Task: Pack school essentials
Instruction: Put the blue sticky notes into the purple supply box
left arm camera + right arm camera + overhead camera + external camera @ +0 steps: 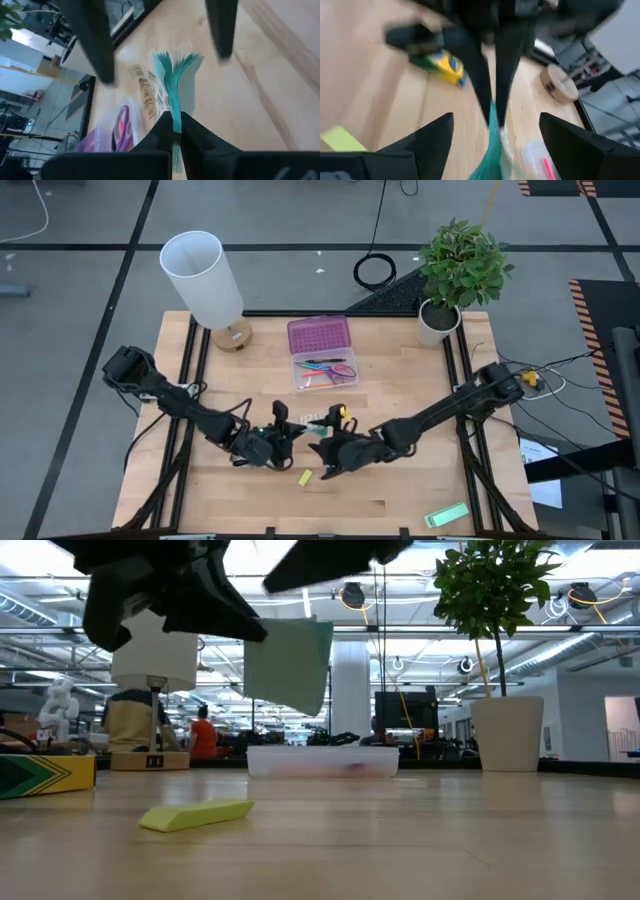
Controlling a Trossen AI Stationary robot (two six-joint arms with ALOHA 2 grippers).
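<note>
I am looking down on a pale wooden counter (400,490) with dark rails along its sides, standing on a grey floor with black tape lines; the level camera shows a large hall behind it with ceiling lights, pillars, screens and a person in an orange top far off. At the far left corner stands a white lamp (205,280) on a round wooden base, and at the far right corner a potted plant (460,270) in a white pot. Between them, near the far edge, lies the clear box (322,365) with its purple lid open, and inside I can see purple-handled scissors (335,369) and pink and orange pencils (318,378). The front half of the counter is mostly bare, with open wood to both sides of the arms. Both arms meet just in front of the box: my left hand (283,430) is clamped on the small teal-edged packet (172,75), held up off the wood, while my right hand (330,452) sits close against it with fingers apart on either side of the packet. The yellow-green crayon box (345,416) lies under my left arm, the tiny yellow block (305,477) just in front of the hands, and a pale green flat block (447,515) rests near the front right edge.
</note>
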